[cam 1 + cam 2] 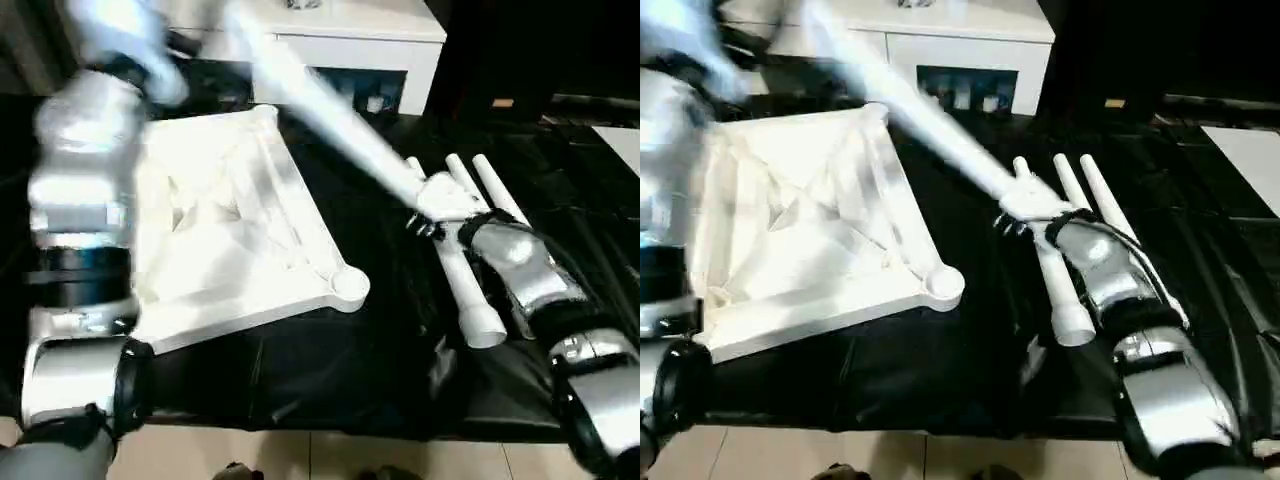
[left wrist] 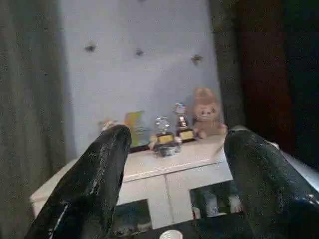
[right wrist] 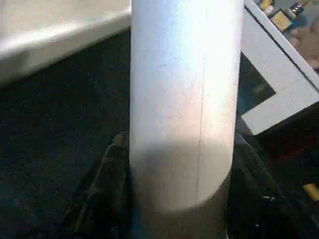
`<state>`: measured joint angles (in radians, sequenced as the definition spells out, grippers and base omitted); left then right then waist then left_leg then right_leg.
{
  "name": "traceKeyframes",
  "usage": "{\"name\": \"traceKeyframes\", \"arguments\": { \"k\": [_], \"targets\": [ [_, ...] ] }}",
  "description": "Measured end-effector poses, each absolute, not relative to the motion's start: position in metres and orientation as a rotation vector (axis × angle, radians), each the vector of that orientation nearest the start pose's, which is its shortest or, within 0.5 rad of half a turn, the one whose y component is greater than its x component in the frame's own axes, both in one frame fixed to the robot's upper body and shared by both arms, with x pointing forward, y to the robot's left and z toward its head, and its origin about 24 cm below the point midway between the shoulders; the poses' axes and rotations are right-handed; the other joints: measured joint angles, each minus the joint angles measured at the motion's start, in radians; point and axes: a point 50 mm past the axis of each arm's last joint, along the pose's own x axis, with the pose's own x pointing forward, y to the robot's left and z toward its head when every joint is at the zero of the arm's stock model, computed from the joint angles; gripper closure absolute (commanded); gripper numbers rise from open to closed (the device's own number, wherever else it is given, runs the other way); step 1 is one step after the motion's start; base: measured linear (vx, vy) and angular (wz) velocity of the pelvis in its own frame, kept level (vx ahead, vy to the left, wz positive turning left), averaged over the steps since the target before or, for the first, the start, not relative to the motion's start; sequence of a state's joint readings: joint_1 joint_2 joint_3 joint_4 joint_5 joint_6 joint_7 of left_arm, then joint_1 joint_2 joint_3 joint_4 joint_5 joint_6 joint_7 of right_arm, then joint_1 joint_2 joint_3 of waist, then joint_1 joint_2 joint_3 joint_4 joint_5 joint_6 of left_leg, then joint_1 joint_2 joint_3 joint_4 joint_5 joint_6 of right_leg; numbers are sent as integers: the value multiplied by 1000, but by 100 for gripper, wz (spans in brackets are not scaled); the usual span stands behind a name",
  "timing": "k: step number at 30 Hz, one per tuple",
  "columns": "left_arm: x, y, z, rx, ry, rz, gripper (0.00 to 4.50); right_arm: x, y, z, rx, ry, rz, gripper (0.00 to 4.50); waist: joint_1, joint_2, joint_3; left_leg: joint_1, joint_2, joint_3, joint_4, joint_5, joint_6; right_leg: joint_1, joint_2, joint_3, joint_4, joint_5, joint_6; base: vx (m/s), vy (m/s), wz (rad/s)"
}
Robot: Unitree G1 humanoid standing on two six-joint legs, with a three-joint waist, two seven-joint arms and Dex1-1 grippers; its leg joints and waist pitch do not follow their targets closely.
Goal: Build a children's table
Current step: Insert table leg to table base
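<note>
Black-draped table (image 1: pixel 330 370) underneath, white cabinet (image 1: pixel 340 40) behind its far edge. Right gripper (image 1: pixel 425 215) fingers clamped round one leg (image 1: pixel 940 130), raised slantwise over the tabletop (image 1: pixel 230 230), presumably bound for a corner socket (image 1: pixel 348 285). Left gripper (image 2: pixel 172 184) fingers spread, empty, aimed toward the cabinet. Three spare legs (image 1: pixel 1065 260) near the table's right edge. Held leg's far end blurred; left arm smeared, hiding the tabletop's near-left corner.

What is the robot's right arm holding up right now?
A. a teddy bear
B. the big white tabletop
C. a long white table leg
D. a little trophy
C: the right end effector is closed around a long white table leg, which slants up over the black table while the tabletop lies flat, underside up.
</note>
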<state>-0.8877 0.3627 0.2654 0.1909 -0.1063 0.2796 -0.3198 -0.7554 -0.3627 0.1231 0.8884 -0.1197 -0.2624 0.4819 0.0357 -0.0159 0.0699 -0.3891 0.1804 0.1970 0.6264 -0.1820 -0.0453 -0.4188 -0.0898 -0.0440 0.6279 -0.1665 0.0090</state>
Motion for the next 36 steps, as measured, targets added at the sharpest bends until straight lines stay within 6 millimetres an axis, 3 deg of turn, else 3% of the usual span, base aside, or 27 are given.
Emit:
{"name": "traceKeyframes", "arguments": {
  "k": [3,8,10,14,20,27,29,36],
  "targets": [
    [356,202,253,2,-346,-265,106,364,-160,107,-266,-46,648,261,6,-1,0,0,0,0,0,0,0,1,0,0,-1,0,0,0,0,0],
    [341,150,201,-123,-85,-668,106,340,-132,125,-32,-73,989,261,38,-4,0,-3,0,0,0,1,4,0,0,-1,-2,0,-2,0,0,0],
    [338,137,201,-131,-67,-743,106,332,-129,122,7,-32,1070,261,49,-5,-1,-2,0,1,0,1,4,0,-1,-1,-3,0,-2,0,0,0],
    [326,119,217,-203,-85,-905,106,320,-132,121,136,50,1160,262,54,-5,-1,-2,0,1,0,1,4,2,-1,0,-3,0,-2,0,0,0],
    [299,101,232,-339,-82,-1177,106,310,-133,140,263,47,1234,262,48,-6,-1,2,0,1,-1,2,3,2,-1,0,-1,0,-2,0,0,0],
    [298,102,230,-346,-61,-1187,106,299,-137,132,295,137,1269,262,50,-6,-1,1,0,1,-2,2,3,2,-1,0,-3,-4,5,0,0,0],
    [298,101,228,-355,-43,-1185,72,298,-138,131,292,150,1268,262,51,-6,-1,1,0,1,-2,2,3,2,-1,0,-3,-4,5,0,0,0],
    [301,85,217,-356,27,-1172,34,291,-131,134,264,177,1334,262,53,-7,-1,0,0,1,-2,2,3,3,-1,0,-4,-5,6,0,0,0]
  ]
}}
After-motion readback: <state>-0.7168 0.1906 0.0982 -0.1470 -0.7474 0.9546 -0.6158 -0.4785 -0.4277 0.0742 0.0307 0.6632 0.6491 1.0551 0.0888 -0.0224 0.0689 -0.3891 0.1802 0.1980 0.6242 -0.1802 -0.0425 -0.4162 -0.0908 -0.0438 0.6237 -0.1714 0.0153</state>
